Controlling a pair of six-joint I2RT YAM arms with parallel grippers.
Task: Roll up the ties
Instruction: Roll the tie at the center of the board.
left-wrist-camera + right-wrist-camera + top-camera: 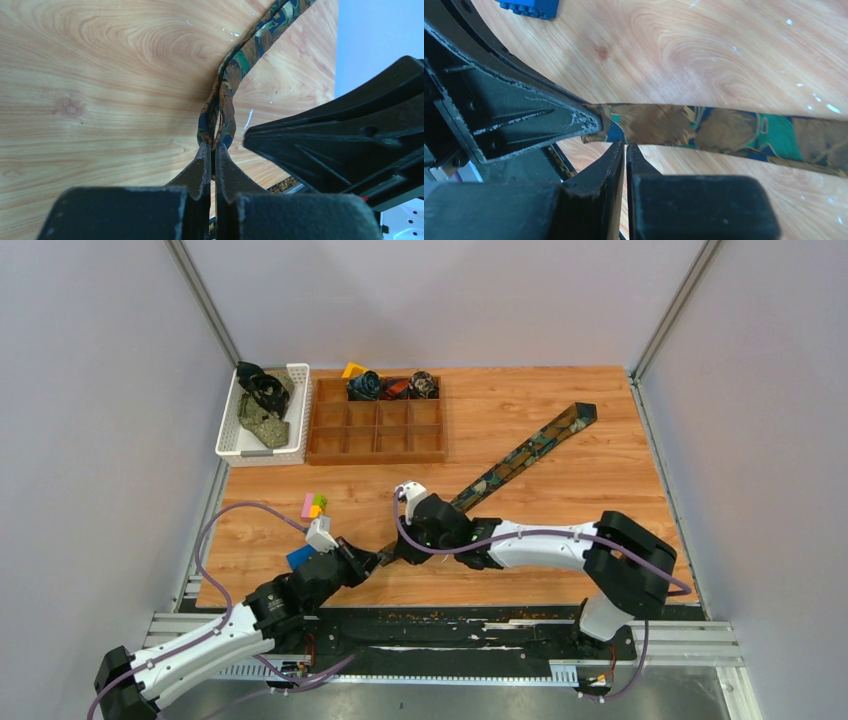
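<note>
Done: three rolls [395,386] in tray [375,430];
Tie [520,455]: flat, unrolled; left gripper [212,147] pinches end; right gripper [625,145] narrow, grip unclear;
Pending: basket ties [262,405]

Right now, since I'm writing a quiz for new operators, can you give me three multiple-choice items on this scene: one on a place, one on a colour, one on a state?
1. Where do the rolled fabric neckties sit?
A. beside the arms
B. far row of the brown wooden compartment tray
C. its near row

2. What colour is the plastic building block beside the left arm?
A. red
B. blue
C. white

3. How are the left fingers?
A. wide open
B. shut on nothing
C. shut on the long patterned fabric necktie

Key: B, the rolls fill far compartments; B, it shows blue; C, the fabric is pinched between them.
</note>
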